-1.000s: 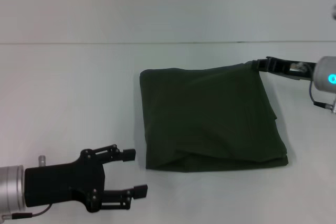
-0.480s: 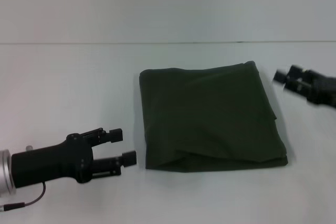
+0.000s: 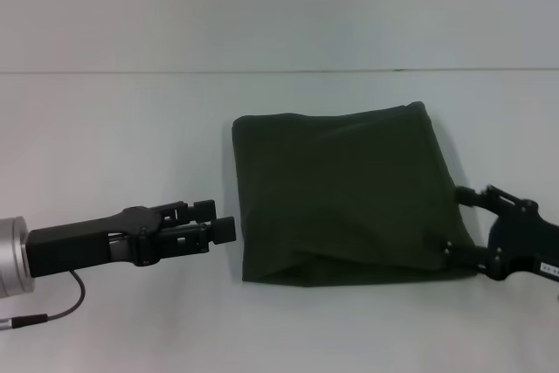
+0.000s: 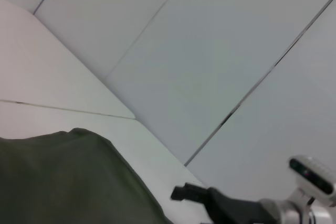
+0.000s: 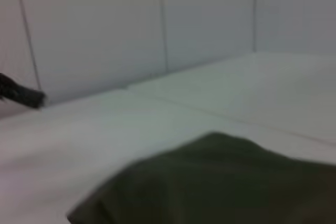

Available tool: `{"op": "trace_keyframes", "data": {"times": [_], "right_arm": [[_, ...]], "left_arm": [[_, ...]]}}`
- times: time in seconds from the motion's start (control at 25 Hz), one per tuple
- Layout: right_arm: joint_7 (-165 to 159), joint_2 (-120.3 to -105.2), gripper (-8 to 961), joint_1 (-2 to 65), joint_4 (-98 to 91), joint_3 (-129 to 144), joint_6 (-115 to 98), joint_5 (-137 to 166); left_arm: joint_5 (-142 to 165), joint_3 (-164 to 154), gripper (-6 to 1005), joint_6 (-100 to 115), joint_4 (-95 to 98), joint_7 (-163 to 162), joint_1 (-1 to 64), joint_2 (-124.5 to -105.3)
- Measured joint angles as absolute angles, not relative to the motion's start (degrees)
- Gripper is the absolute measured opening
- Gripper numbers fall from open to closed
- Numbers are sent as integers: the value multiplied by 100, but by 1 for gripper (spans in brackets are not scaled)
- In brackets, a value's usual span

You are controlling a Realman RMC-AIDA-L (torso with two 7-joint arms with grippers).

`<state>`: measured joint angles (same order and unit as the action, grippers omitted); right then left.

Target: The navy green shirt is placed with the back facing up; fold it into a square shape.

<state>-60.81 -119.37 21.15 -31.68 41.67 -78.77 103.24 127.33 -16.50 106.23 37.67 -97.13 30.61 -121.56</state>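
Dark green shirt [image 3: 349, 194] folded into a rough square, flat on a white table [image 3: 131, 128]. Left gripper [image 3: 214, 226] just beside its left edge, open, empty. Right gripper [image 3: 461, 223] open at its lower right corner.

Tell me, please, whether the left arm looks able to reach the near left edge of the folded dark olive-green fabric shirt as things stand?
Probably yes: the left gripper points at the dark olive-green fabric shirt, just short of its left edge, with only bare white table between.
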Motion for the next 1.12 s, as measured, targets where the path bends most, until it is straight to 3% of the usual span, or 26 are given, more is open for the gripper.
{"op": "trace_keyframes", "data": {"times": [0.6, 1.12], "right_arm": [[-5879, -11952, 944, 1768, -3029, 3959, -7250, 10532], [-4651, -11960, 943, 1248, -3034, 2835, -9348, 10561]], "left_arm": [[12708, -1605, 866, 10485, 3507, -10004, 3160, -12108], [12615, -1965, 867, 8697, 3370, -12864, 3444, -11980]]}}
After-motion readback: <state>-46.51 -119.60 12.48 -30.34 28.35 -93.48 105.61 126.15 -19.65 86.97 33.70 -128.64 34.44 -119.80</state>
